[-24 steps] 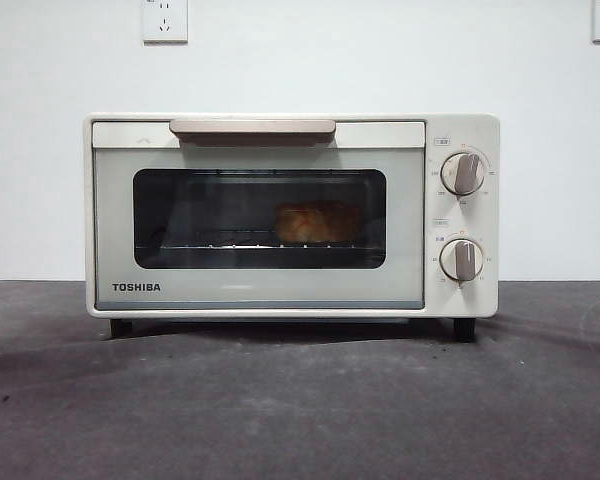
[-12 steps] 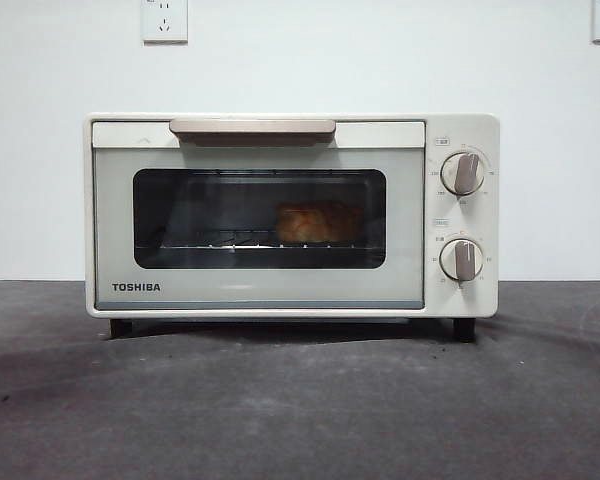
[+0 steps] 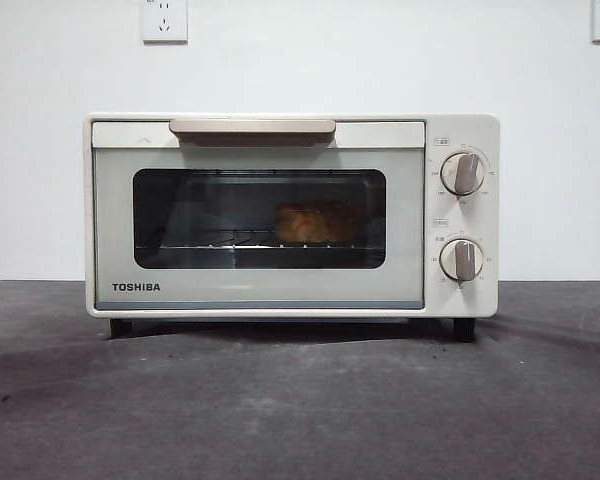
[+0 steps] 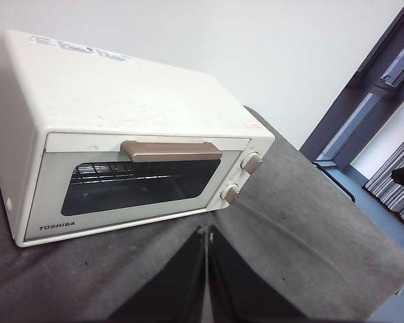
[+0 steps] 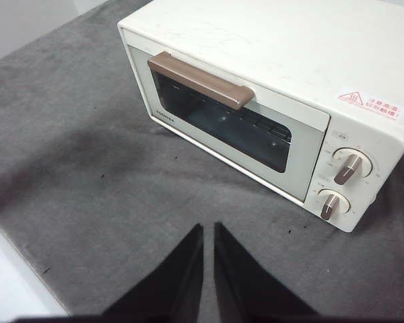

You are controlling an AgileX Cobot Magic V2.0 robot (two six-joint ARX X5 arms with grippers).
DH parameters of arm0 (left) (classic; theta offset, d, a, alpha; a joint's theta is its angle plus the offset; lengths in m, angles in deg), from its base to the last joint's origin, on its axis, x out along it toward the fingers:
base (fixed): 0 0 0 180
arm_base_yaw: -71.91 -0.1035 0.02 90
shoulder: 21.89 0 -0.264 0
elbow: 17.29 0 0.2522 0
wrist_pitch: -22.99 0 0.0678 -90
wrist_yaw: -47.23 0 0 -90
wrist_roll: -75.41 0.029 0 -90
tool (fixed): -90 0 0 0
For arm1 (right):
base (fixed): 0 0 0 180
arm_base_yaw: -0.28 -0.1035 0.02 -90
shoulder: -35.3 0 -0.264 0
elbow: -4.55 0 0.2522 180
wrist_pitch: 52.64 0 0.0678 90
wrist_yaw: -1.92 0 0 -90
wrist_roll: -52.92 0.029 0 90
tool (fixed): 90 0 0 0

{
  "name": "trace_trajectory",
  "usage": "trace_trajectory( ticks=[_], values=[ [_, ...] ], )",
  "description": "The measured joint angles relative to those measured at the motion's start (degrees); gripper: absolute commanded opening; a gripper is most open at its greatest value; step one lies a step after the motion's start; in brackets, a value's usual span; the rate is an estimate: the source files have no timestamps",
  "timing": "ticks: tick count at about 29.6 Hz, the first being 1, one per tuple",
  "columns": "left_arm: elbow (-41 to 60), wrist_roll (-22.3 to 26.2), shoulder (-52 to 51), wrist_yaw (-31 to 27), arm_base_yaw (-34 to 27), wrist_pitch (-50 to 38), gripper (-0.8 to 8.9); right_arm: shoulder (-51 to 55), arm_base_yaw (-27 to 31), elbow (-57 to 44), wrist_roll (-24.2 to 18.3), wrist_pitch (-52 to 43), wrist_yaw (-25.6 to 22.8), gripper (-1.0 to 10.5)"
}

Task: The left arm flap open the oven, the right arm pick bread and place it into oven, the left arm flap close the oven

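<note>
The cream-white TOSHIBA oven (image 3: 290, 215) stands on the grey cloth with its door shut; it also shows in the left wrist view (image 4: 121, 134) and the right wrist view (image 5: 269, 101). The orange-golden bread (image 3: 315, 222) lies inside on the rack, seen through the dark glass. My left gripper (image 4: 207, 235) is shut and empty, held high and back from the oven's front. My right gripper (image 5: 209, 232) is shut and empty, held above the cloth in front of the oven. Neither arm shows in the front view.
The beige bar handle (image 3: 252, 128) runs along the door's top. Two dials (image 3: 463, 173) sit at the oven's right. The grey cloth (image 3: 300, 400) spreads before the oven. The table's edge (image 5: 27, 269) lies near the right gripper.
</note>
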Motion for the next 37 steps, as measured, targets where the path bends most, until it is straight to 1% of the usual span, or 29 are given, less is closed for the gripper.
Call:
trace_trajectory(
  ticks=[8, 12, 15, 17, 19, 20, 22, 26, 27, 29, 31, 33, 37],
  values=[
    [0.0, 0.0, 0.0, -0.1, 0.0, -0.3, 0.11, 1.0, 0.0, 0.0, 0.4, 0.0, 0.0, 0.2],
    [1.7, 0.6, -0.2, -0.1, -0.1, -4.2, 0.11, 1.3, 0.0, 0.0, 0.4, 0.0, 0.0, 0.2],
    [7.3, 2.9, -2.6, -0.2, -0.8, -8.2, 0.11, 1.3, 0.0, 0.0, 0.4, 0.0, 0.0, 0.2],
    [13.0, 6.6, -5.7, -0.8, -1.6, -13.2, 0.11, 1.2, 0.0, 0.0, 0.4, 0.0, 0.0, 0.2],
    [19.1, 10.0, -9.0, -3.8, -2.1, -18.6, 0.11, 1.2, 0.0, 0.0, 0.4, 0.0, 0.0, 0.2],
    [22.9, 11.3, -10.8, -6.5, -2.4, -21.4, 0.11, 1.2, 0.0, 0.0, 0.4, 0.0, 0.0, 0.2],
    [29.4, 12.3, -13.6, -12.4, -2.7, -24.8, 0.11, 1.3, 0.0, 0.0, 0.4, 0.0, 0.0, 0.2],
    [39.3, 12.2, -15.8, -25.6, -3.0, -24.2, 0.11, 1.2, 0.0, 0.0, 0.4, 0.0, 0.0, 0.2],
    [40.4, 12.3, -15.7, -28.4, -3.0, -24.2, 0.11, 1.2, 0.0, 0.0, 0.4, 0.0, 0.0, 0.2],
    [41.4, 12.3, -15.7, -32.2, -3.0, -24.9, 0.11, 1.2, 0.0, 0.0, 0.4, 0.0, 0.0, 0.2],
    [42.4, 12.2, -15.9, -34.1, -3.0, -26.9, 0.11, 1.2, 0.0, 0.0, 0.4, 0.0, 0.0, 0.2],
    [43.3, 12.3, -15.9, -34.6, -3.1, -29.4, 0.11, 1.3, 0.0, 0.0, 0.4, 0.0, 0.0, 0.2],
    [43.4, 12.3, -15.9, -34.7, -3.1, -29.6, 0.11, 1.2, 0.0, 0.0, 0.4, -0.2, 0.0, 0.2]
  ],
)
